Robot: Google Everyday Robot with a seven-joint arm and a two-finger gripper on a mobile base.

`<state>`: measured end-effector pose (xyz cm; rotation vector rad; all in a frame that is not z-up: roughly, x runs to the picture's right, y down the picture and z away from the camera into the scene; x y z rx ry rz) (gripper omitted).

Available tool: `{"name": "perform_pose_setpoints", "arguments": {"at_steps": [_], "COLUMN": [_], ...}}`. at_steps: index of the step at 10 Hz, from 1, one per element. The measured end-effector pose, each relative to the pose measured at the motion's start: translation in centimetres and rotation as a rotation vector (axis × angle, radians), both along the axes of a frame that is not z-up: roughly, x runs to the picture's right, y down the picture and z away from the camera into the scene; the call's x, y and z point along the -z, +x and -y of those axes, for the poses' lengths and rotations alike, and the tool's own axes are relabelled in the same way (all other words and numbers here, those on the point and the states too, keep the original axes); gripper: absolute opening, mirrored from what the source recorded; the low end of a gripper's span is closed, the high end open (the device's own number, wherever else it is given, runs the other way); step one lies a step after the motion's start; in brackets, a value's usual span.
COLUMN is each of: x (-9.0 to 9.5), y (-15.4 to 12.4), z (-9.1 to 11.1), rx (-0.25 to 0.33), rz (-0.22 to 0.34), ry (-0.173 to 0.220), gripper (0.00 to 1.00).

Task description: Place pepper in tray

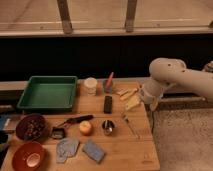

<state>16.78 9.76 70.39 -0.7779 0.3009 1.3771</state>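
The robot's gripper (151, 101) hangs at the wooden table's (120, 150) three-o'clock edge, tucked beneath the bent white arm (172, 75) — whether it is wide or narrow I cannot tell. The pepper (109, 79) leans tip-up in a small dark cup (107, 88) at twelve o'clock. It is well apart from the green tray (47, 93) at ten — probably propped there for an easy pick from above, not yet begun.

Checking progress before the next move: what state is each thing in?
Rectangular green plastic tray: empty.
Slim red-orange chili pepper: tilted upright, outside tray.
Round brown bowl: holds dark pieces.
Robot gripper: at right edge of wooden table, apart from pepper.
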Motion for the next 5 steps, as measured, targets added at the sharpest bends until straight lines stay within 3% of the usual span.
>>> {"name": "perform_pose_setpoints", "arguments": {"at_steps": [5], "x": [-3.9], "y": [-3.4], "z": [5.8], "rx": [0.072], "rz": [0.067], "ry": [0.044], "gripper": [0.8]}}
